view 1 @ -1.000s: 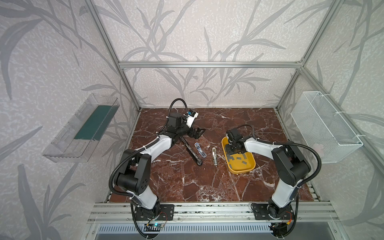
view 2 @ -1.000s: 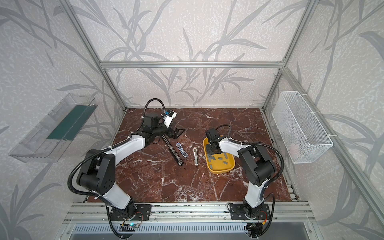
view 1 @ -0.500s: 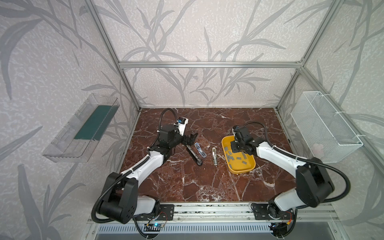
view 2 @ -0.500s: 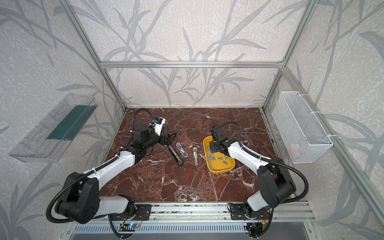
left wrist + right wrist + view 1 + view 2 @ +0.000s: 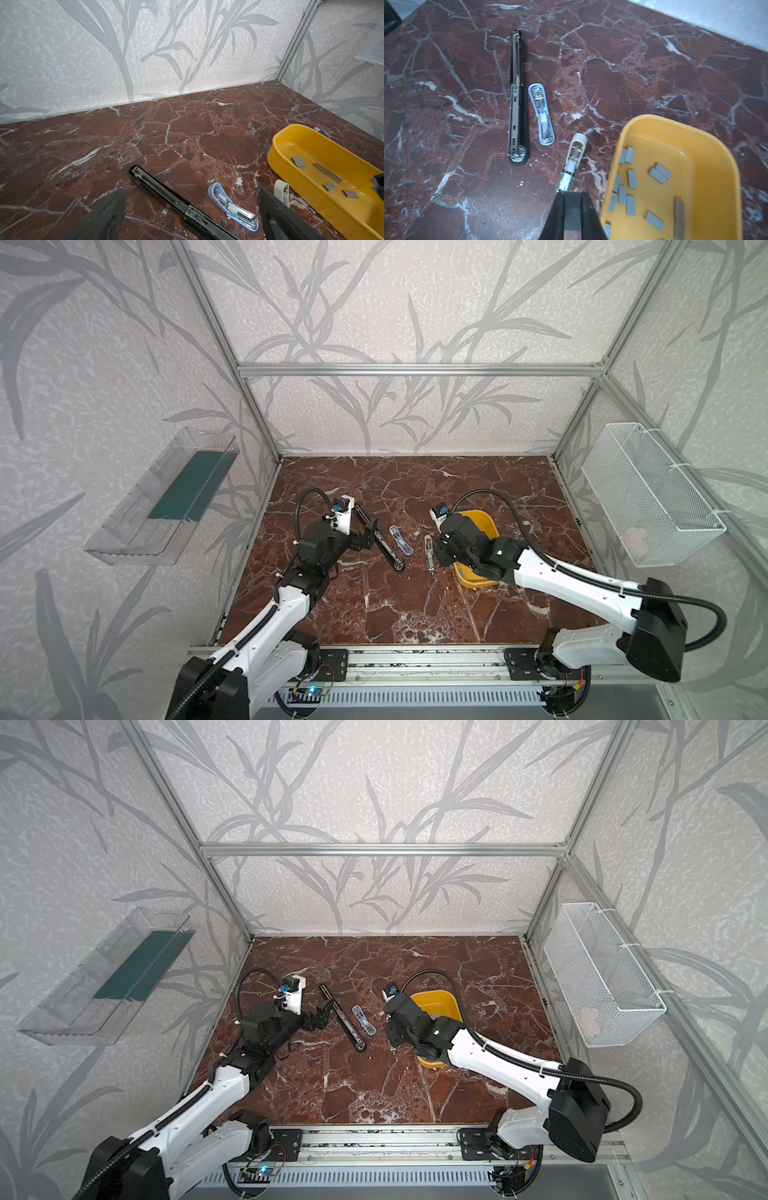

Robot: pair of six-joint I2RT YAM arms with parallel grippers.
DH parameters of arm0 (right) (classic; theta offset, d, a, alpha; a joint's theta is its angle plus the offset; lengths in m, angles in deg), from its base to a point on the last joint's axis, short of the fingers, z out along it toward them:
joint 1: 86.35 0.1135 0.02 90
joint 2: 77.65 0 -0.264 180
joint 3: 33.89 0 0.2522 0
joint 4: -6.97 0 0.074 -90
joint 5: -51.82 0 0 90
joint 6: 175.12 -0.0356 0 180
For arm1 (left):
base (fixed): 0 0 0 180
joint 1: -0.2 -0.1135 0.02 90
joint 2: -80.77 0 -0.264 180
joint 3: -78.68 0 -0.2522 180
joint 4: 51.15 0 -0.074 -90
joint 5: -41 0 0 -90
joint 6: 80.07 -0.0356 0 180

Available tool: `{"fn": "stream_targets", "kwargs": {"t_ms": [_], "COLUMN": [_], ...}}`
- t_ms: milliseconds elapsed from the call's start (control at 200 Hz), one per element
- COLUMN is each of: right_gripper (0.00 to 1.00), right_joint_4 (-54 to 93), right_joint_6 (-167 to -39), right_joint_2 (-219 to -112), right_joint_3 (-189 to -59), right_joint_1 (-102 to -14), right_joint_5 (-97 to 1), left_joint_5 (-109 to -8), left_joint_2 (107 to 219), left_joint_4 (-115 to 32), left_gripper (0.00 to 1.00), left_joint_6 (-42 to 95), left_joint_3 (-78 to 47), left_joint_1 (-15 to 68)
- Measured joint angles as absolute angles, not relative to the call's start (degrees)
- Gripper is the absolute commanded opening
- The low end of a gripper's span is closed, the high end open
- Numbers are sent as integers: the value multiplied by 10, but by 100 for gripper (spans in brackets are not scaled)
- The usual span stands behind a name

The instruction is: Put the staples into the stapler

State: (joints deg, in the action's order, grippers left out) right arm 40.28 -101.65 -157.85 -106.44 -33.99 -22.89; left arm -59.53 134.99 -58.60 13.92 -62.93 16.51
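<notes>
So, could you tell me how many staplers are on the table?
3: the long black stapler, the small blue stapler beside it, and the white stapler next to the yellow tray.

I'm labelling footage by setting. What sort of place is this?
Probably a robot lab test cell, not an office: an aluminium frame with wallpapered panels boxes in a marble-look tabletop, two robot arms are mounted on a rail at its front, and staplers and a tray of staples lie there.
</notes>
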Motion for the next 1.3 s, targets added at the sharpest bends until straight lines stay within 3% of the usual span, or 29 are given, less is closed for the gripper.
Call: {"fn": "stream_targets", "kwargs": {"t_ms": [380, 740, 1000, 1305], "right_gripper": [11, 11, 10, 10], "right_joint_4": [335, 293, 284, 282], "right_joint_6": [-923, -898, -895, -893], "right_joint_2": [-1737, -1791, -1848, -1860], "right_joint_3": [-1120, -1138, -1174, -1177], "right_joint_1": [-336, -353, -361, -376], "right_joint_5": [-283, -314, -335, -342], "left_joint_5": [-580, -615, -672, -714], "left_joint_2": [1381, 1448, 1503, 1495], "left_joint_4": [-607, -656, -708, -738], "left_gripper": [99, 99, 99, 99], "left_joint_6": [143, 176, 255, 280], "left_joint_3": [-633, -633, -633, -633], "left_joint_1": [165, 161, 69, 67]}}
